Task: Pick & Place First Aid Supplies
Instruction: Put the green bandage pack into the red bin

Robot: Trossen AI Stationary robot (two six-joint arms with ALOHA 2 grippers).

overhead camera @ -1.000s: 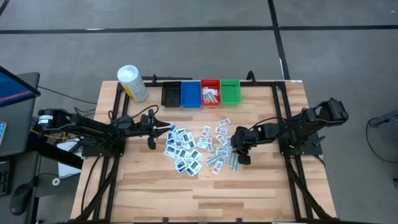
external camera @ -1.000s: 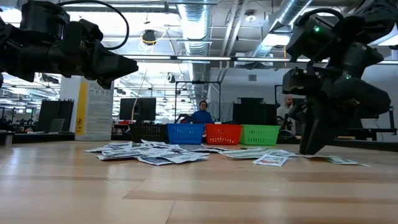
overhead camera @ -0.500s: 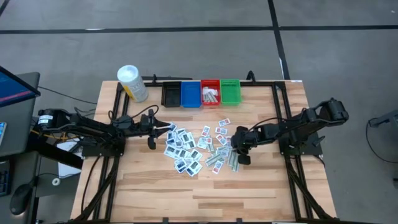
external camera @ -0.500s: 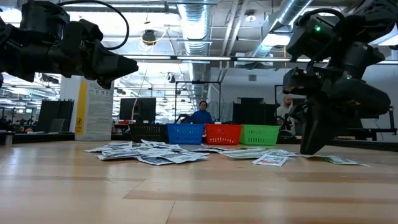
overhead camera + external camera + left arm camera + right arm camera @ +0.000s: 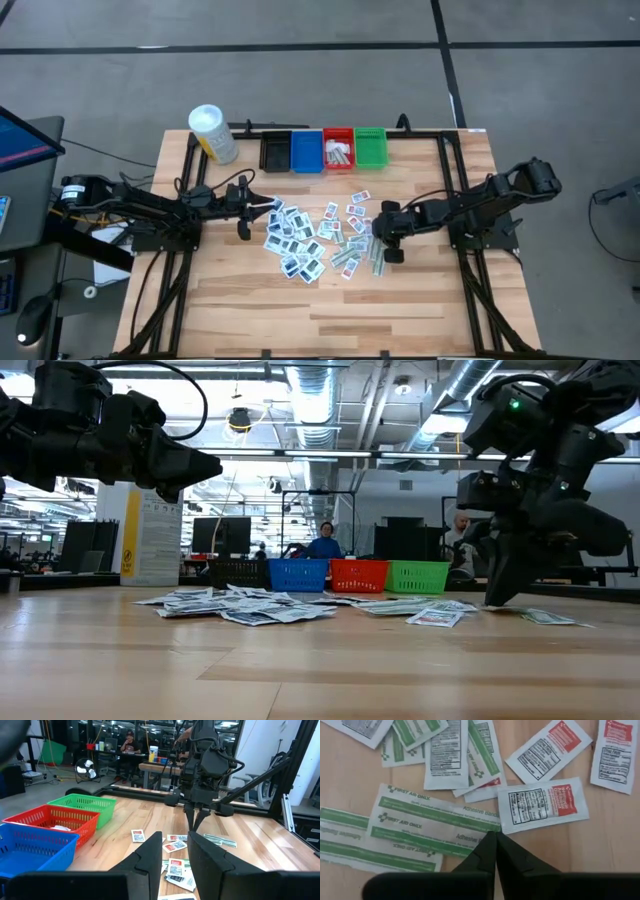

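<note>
closed the right gripper [image 5: 495, 836] since a second before: fingers [image 5: 482, 854] then parted, now pressed tip to tip, pinching the edge of a long green-striped adhesive bandage strip [image 5: 432, 825] lying flat on the counter [image 5: 430, 290]. stayed low over the right side of the scattered first aid supplies [image 5: 310, 240], spread mid-counter in front of the bins. left gripper [image 5: 243, 210] unchanged, hovering above the pile's left edge, fingers [image 5: 150, 855] partly apart and holding nothing. counted four bins in a row at the far edge: one black bin [image 5: 275, 150], one blue bin [image 5: 306, 150], one red bin [image 5: 338, 149] with a few pale strips inside, one green bin [image 5: 370, 147]. one white-capped yellow container [image 5: 213, 133] beside the black bin. too many packets to count surely.
</note>
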